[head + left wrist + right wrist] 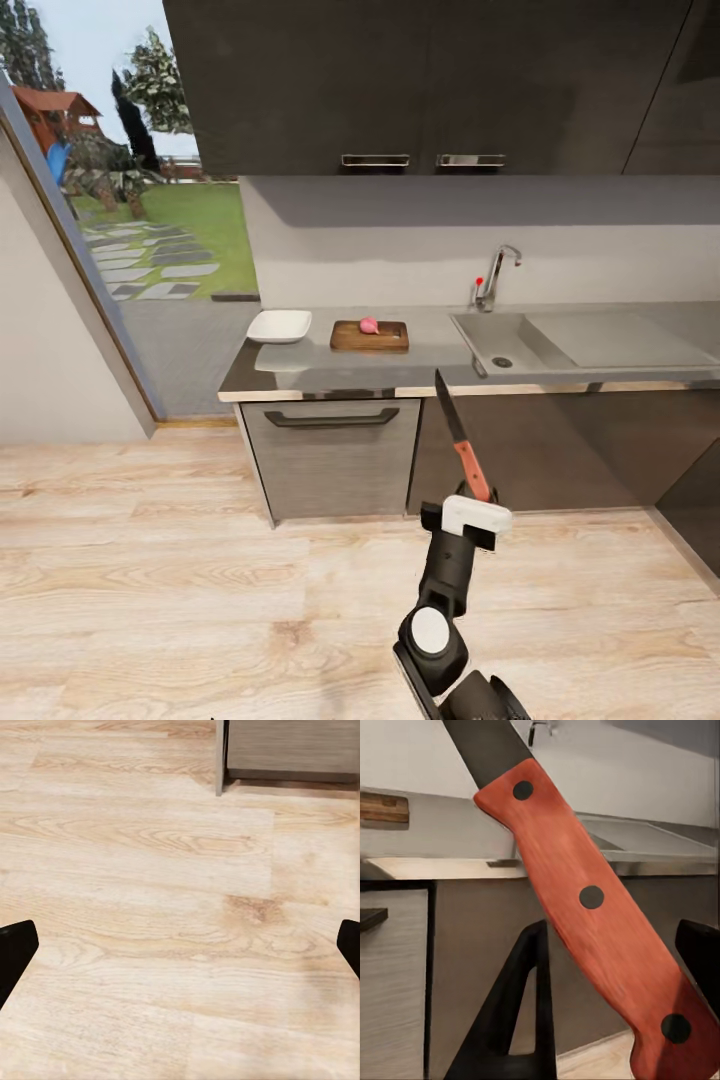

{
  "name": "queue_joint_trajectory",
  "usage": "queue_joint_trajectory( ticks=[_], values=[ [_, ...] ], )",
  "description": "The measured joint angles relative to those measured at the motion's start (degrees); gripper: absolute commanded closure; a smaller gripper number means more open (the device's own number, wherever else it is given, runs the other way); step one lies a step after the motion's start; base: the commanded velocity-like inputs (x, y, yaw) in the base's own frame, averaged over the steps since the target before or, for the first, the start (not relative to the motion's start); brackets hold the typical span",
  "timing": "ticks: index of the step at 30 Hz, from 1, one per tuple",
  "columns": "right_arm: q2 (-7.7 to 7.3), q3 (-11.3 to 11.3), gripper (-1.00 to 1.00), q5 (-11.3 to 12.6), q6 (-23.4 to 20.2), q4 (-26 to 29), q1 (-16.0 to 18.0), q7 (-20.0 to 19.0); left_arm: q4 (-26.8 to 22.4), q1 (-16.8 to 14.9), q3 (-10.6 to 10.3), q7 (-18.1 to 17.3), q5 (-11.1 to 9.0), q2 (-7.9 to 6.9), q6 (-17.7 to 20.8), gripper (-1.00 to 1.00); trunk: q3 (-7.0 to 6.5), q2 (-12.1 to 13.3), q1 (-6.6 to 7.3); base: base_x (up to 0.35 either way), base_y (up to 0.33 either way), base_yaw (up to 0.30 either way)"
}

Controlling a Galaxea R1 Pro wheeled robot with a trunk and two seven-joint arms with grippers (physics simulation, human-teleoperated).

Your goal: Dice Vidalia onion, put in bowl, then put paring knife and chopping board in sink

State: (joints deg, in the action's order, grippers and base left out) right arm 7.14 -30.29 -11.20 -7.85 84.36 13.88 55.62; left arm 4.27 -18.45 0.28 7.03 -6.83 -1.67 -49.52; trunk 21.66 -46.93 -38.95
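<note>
The paring knife (461,441), light, stiff and likely slippery, is best held by its red handle, as the right gripper (474,505) clamps it now, blade up, well short of the countertop (430,360), while the left gripper (180,952) hangs released over the floor (150,870).

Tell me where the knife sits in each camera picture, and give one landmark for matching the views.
Head view: the knife stands just right of centre, red handle in the right tool, dark blade pointing up toward the counter.
Right wrist view: the knife's handle crosses the picture diagonally, close up.
Left wrist view: only wood floor and a cabinet corner are seen there.
Shared landmark: the tap, also at the right wrist view's top edge.
</note>
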Motion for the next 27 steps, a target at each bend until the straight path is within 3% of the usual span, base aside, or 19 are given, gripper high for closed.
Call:
queue_joint_trajectory(
  ticks=[4, 7, 11, 12, 15, 18, 19, 20, 24, 27],
  values=[
    [2.80, 0.01, 1.00, -3.76, -3.73, 1.42, 1.33, 0.00, 0.00, -0.02, 0.00, 0.00, 0.01, 0.00, 0.00, -1.00, 0.00, 0.00, 0.00, 0.000, 0.000, 0.000],
    [2.85, 0.01, 1.00, -5.44, -7.76, 1.93, 4.60, -0.03, 0.00, 0.00, 0.00, 0.00, 0.01, 0.01, 0.00, -1.00, 0.00, 0.00, 0.00, 0.000, 0.000, 0.000],
    [2.85, 0.01, 1.00, -5.98, -13.65, 1.96, 9.31, -0.19, 0.00, 0.00, 0.00, 0.00, 0.00, 0.00, 0.00, -1.00, 0.00, 0.00, 0.00, 0.028, -0.039, 0.000],
    [2.86, 0.00, 1.00, -6.31, -16.33, 1.97, 11.95, -0.28, 0.00, 0.01, 0.04, -0.02, -0.06, 0.00, 0.01, -1.00, -0.01, -0.01, 0.02, 0.134, -0.178, 0.000],
    [2.86, 0.01, 1.00, -8.60, -17.88, 1.93, 13.78, -0.29, -0.01, 0.00, 0.00, -0.02, 0.00, 0.00, 0.07, -1.00, 0.00, 0.00, 0.02, 0.162, -0.213, 0.000],
    [2.86, -0.09, 1.00, -14.48, -20.20, 1.88, 14.36, -0.31, -0.01, 0.00, 0.00, -0.06, 0.00, 0.00, 0.82, -1.00, 0.00, 0.00, 0.02, 0.196, -0.236, 0.000],
    [2.86, -0.24, 1.00, -19.08, -22.30, 1.60, 14.52, -0.82, -0.01, 0.00, 0.01, -0.08, 0.00, 0.00, 1.78, -1.00, 0.00, -0.01, 0.02, 0.213, -0.244, 0.000],
    [2.86, -0.28, 1.00, -20.67, -23.04, 1.47, 14.56, -1.52, -0.01, 0.00, 0.02, -0.09, 0.03, 0.00, 2.19, -1.00, 0.00, 0.00, 0.02, 0.216, -0.245, 0.000],
    [2.86, -0.34, 1.00, -23.13, -24.83, 1.20, 14.63, -6.16, -0.08, 0.00, 0.07, -0.09, 0.03, 0.00, 2.78, -1.00, 0.00, 0.00, 0.02, 0.221, -0.246, 0.000],
    [2.86, -0.41, 1.00, -25.45, -26.65, -1.59, 14.65, -7.54, -0.09, 0.00, 0.08, -0.06, 0.03, 0.00, 2.90, -1.00, 0.00, 0.00, 0.02, 0.225, -0.247, 0.000]
  ],
)
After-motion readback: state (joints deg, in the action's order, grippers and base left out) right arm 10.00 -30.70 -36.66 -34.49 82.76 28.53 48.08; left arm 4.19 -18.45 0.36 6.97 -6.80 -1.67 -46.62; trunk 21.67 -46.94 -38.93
